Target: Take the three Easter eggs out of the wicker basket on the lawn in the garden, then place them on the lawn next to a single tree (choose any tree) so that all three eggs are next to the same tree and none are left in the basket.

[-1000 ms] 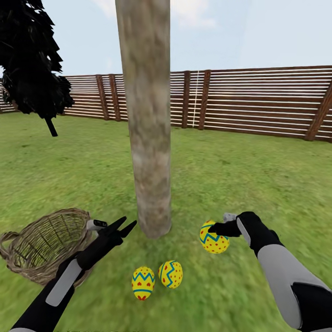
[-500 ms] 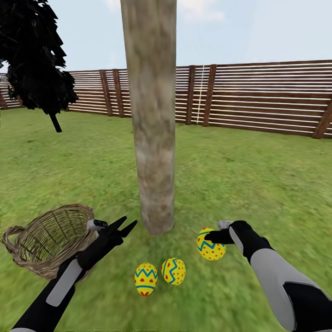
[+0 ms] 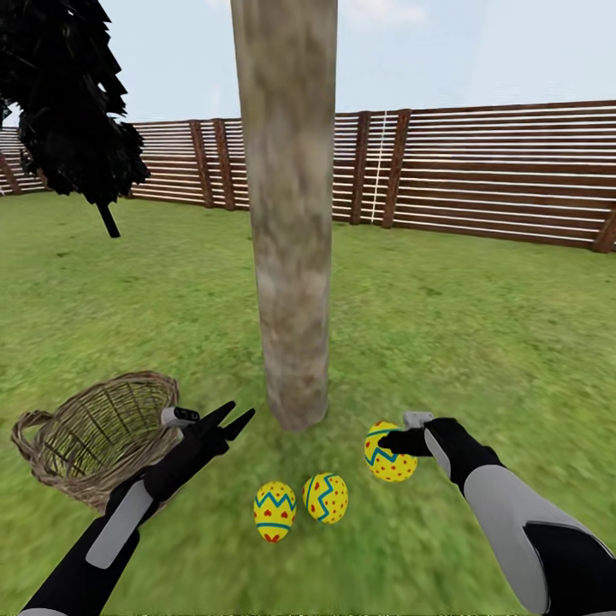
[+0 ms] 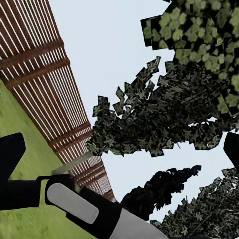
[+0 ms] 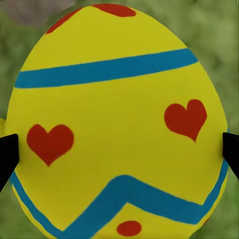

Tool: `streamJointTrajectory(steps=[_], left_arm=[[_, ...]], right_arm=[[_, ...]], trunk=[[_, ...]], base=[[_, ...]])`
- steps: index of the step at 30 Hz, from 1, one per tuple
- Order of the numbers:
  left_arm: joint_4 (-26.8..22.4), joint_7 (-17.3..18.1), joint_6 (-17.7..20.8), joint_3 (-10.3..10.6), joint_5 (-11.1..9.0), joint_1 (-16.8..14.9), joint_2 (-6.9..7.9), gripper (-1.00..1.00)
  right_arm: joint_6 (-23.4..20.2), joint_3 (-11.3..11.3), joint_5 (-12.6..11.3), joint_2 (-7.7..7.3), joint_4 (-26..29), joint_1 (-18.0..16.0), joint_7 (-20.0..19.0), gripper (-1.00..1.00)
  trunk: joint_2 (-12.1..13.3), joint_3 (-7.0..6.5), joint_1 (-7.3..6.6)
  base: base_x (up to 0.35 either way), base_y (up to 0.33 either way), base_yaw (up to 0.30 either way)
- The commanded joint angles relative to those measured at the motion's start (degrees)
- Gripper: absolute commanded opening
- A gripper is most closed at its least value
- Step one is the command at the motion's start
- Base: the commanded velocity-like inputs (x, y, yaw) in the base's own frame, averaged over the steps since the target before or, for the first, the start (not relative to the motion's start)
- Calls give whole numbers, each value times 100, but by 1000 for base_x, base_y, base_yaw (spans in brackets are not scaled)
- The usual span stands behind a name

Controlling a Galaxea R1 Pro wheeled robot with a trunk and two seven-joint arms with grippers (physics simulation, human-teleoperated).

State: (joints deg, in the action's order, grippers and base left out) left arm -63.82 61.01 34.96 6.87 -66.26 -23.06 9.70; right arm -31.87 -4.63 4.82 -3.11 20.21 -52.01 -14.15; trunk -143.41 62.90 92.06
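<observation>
Three yellow, blue-zigzagged Easter eggs (image 3: 323,497)

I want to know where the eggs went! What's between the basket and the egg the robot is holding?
In the head view, two eggs lie on the grass between the basket and the held egg, with the left pincer above.

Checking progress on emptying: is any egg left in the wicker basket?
No; the wicker basket holds nothing, two Easter eggs lie on the lawn, a third sits in the right gripper.
</observation>
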Motion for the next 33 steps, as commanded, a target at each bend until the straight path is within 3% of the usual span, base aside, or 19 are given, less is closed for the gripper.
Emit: streamJointTrajectory(steps=[1,9,16,33], left_arm=[[1,-2,46,16,-54,-4,6,100],[1,-2,46,16,-54,-5,5,100],[1,-2,54,16,-45,-1,5,100],[1,-3,50,23,-41,-3,5,100]], right_arm=[[68,-46,53,4,-29,-2,-32,-100],[756,-47,269,9,-545,3,94,-100],[1423,-55,265,12,-830,7,374,-100],[2099,-46,283,142,-834,253,412,-100]], trunk=[[-2,14,-1],[-2,87,-1],[-2,151,-1],[-2,306,-1]], base=[[0,0,2],[0,0,0],[0,0,0],[0,0,0]])
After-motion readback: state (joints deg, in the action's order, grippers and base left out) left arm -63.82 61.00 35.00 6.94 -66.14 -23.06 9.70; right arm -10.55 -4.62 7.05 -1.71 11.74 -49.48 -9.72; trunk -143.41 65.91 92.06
